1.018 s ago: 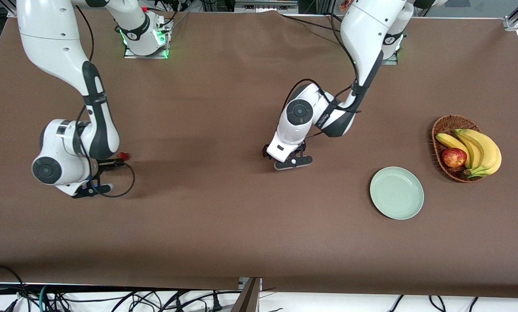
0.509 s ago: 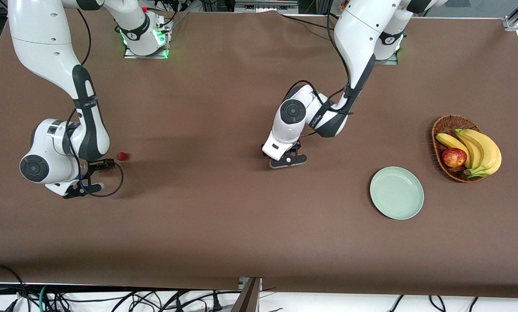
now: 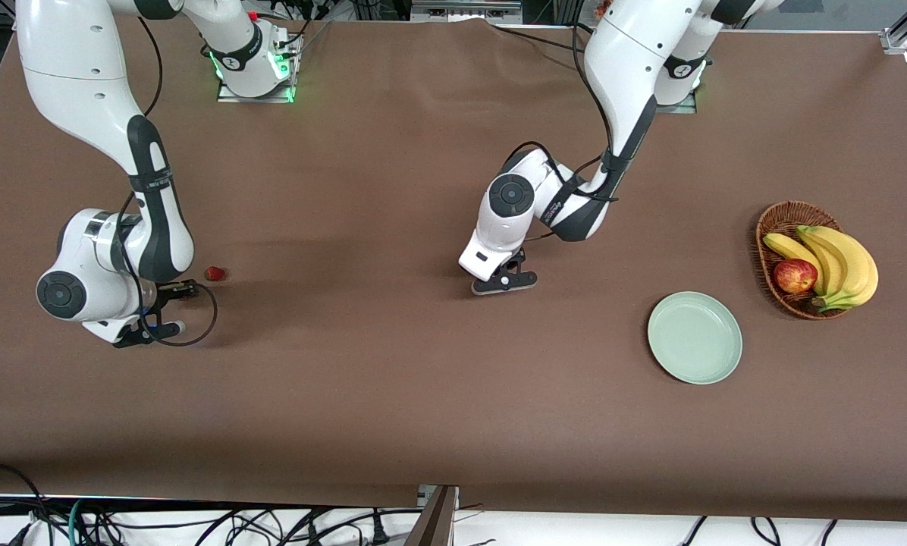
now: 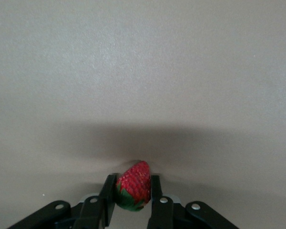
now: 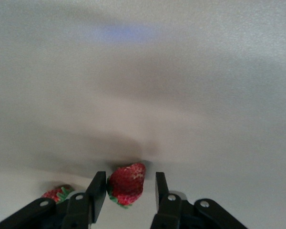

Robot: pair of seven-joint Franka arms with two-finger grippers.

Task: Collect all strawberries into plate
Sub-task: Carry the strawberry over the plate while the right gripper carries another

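- Front view: the right gripper (image 3: pixel 167 303) sits low over the table (image 3: pixel 393 394) toward the right arm's end. It has shifted away from one strawberry (image 3: pixel 214 273), which was half hidden under the wrist a second ago and now lies exposed beside it.
- Front view: the left gripper (image 3: pixel 504 281) hangs low over mid-table, barely moved over the last half second. The plate (image 3: pixel 695 337) is empty, with a basket (image 3: pixel 781 220) of bananas (image 3: pixel 840 262) and an apple (image 3: pixel 794 275) just beside it. No berry is delivered yet.
- Left wrist view: the fingers (image 4: pixel 107 193) are narrow, clamped on a second strawberry (image 4: pixel 133 185). Transport to the plate is probably next.
- Right wrist view: the fingers (image 5: pixel 96 190) stand apart around a third strawberry (image 5: pixel 126 183) without pressing it. Another berry (image 5: pixel 57 192) is cut off by the finger mount.
- Hidden: both gripped-area berries are invisible from the front.
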